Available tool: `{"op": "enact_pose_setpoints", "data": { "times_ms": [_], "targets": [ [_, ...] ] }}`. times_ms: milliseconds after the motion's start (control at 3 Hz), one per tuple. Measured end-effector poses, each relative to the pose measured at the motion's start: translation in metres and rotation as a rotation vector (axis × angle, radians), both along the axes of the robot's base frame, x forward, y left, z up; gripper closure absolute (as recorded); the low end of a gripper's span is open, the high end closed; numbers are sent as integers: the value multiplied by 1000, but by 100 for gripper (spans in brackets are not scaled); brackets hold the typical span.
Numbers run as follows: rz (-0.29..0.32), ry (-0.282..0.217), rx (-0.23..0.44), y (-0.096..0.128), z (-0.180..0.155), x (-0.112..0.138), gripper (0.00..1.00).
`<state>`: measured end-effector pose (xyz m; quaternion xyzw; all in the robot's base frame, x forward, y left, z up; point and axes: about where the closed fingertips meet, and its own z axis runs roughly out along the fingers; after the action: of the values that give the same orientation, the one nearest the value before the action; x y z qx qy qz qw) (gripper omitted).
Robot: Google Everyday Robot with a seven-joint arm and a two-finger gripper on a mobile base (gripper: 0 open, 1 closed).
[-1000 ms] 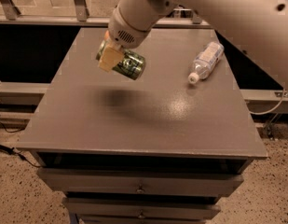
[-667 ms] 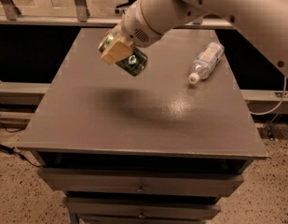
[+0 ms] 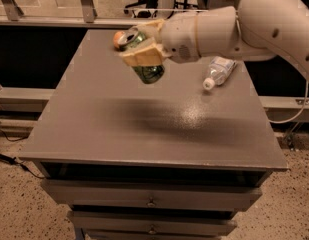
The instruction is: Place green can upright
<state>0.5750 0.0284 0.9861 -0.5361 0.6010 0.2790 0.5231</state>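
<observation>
The green can [image 3: 148, 72] is held in the air above the far left-middle of the grey table [image 3: 119, 134]. It is tilted, its silver top pointing up and to the left, its green body hanging below the fingers. My gripper [image 3: 140, 46] is shut on the green can, with a tan finger pad [image 3: 142, 58] across its middle. The white arm reaches in from the upper right. The can's shadow falls on the table below it.
A clear plastic bottle with a white cap [image 3: 218, 71] lies on its side at the table's far right. Drawers [image 3: 151, 202] sit under the table top. A railing and floor lie beyond the far edge.
The arm has turned its wrist, so the can has rotated from lying sideways toward top-up. The can stays in the gripper above the table. The bottle has not moved.
</observation>
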Motion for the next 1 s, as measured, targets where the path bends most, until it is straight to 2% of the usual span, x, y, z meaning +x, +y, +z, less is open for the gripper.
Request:
{"op": "enact_pose_setpoints", "data": {
  "times_ms": [333, 667, 1000],
  "targets": [
    [12, 11, 137, -28, -7, -16, 100],
    [22, 26, 208, -43, -20, -27, 100],
    [33, 60, 257, -46, -37, -30, 100]
  ]
}}
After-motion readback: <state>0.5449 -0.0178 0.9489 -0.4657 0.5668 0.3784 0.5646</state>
